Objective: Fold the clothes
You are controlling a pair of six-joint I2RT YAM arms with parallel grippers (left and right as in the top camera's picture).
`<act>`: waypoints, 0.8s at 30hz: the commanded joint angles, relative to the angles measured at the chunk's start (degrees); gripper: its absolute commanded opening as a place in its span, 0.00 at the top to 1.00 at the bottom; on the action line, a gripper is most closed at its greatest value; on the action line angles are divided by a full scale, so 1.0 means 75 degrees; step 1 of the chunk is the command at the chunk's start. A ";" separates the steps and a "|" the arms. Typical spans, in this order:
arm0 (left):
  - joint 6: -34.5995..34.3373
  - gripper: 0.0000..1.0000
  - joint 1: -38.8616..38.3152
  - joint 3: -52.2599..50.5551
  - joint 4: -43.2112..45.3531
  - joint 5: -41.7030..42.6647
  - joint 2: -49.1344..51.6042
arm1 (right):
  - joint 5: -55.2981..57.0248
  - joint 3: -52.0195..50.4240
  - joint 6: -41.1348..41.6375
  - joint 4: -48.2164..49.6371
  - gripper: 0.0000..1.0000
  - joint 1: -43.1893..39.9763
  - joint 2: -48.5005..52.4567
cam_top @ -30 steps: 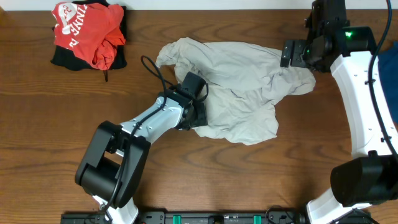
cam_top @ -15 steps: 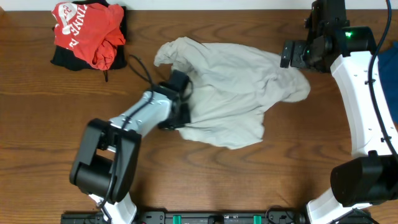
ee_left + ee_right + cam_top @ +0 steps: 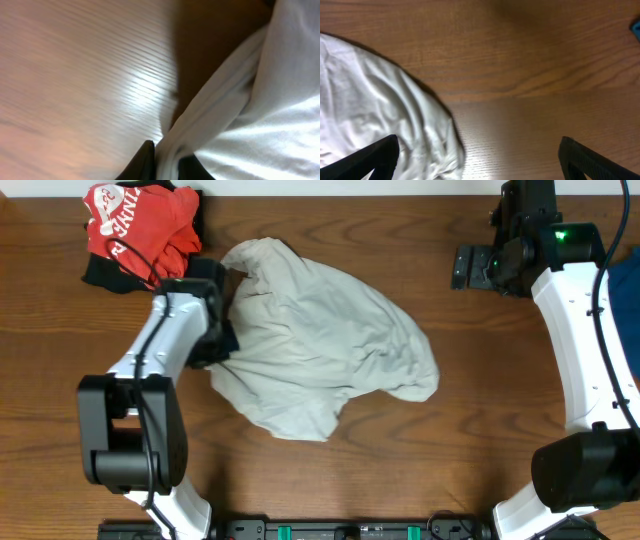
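A dark brown wood-grain table [image 3: 420, 470] fills the view, with soft glare [image 3: 142, 82] on its surface

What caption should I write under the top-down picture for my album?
Left claw pinches the crumpled beige shirt on the wooden table; right claw hangs open, clear of it.

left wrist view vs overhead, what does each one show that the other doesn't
Only the left wrist: the left pincer closed on an edge fold of the shirt, seen close up. Only overhead: the shirt's whole crumpled outline, the red garment and the right arm. Both: the shirt and the wooden table.
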 commanded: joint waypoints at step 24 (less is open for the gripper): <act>0.0807 0.30 -0.0790 0.1317 -0.2512 0.2769 -0.0294 | -0.1597 0.0108 -0.2474 -0.0434 0.01 0.1067 -0.0219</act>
